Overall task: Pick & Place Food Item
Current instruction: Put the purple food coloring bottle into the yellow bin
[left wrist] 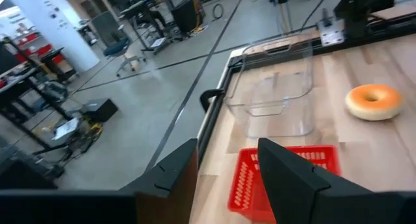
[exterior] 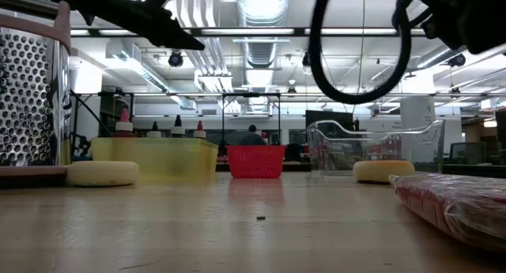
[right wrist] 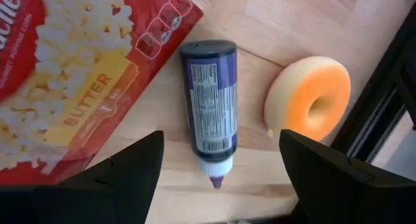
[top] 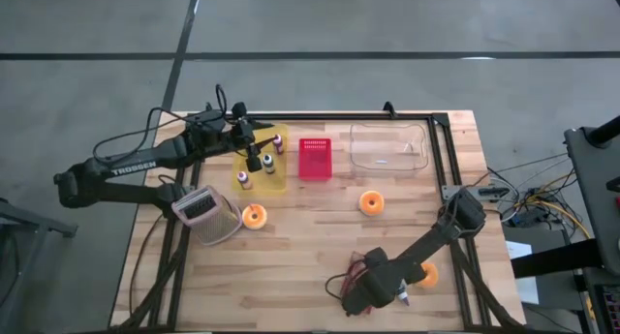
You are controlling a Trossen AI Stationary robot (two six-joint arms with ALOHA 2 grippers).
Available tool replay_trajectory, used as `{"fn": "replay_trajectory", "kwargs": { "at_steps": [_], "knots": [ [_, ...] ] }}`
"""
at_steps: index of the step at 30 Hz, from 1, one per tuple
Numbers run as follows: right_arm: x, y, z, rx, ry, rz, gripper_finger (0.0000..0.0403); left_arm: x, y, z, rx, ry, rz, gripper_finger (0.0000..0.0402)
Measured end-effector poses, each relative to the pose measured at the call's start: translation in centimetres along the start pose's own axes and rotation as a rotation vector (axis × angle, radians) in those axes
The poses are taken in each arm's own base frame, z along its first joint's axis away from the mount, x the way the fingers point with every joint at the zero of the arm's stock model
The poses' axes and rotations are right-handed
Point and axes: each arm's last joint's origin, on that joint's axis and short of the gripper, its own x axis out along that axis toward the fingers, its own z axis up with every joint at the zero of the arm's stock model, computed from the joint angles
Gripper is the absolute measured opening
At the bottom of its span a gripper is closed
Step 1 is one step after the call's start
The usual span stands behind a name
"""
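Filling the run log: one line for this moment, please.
right gripper: open, over lying purple bottle | donut beside | left gripper: empty, above yellow tray

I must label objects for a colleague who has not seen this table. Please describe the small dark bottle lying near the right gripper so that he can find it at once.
Look at the near right part of the wooden table, under the open right gripper. There the bottle lies flat between a red popcorn bag and an orange-iced donut. It alone is dark, with a printed label and pointed tip.

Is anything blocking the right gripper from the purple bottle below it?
Nothing visible. The right gripper hangs open over the purple bottle, which lies flat between the popcorn bag and a donut.
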Motion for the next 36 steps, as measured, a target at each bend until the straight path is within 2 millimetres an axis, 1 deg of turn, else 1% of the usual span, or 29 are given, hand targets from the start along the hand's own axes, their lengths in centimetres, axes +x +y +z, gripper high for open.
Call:
{"fn": "replay_trajectory", "kwargs": {
  "at_steps": [6, 13, 18, 36],
  "knots": [
    [1.5, -0.5, 0.1, 0.067, -0.024, 0.018, 0.0284, 0.0, -0.1, 0.0, 0.000, -0.010, -0.020, 0.0163],
    [3.9, 0.5, -0.1, 0.052, 0.011, 0.132, 0.0283, 0.0, -0.1, 0.0, 0.000, -0.010, -0.020, 0.0163],
    [4.8, 0.1, 0.2, 0.053, 0.018, 0.104, 0.0283, 0.0, -0.1, 0.0, 0.000, -0.010, -0.020, 0.0163],
    [4.8, 0.5, 0.2, 0.052, -0.002, 0.137, 0.0283, 0.0, -0.1, 0.0, 0.000, -0.010, -0.021, 0.0163]
  ]
}}
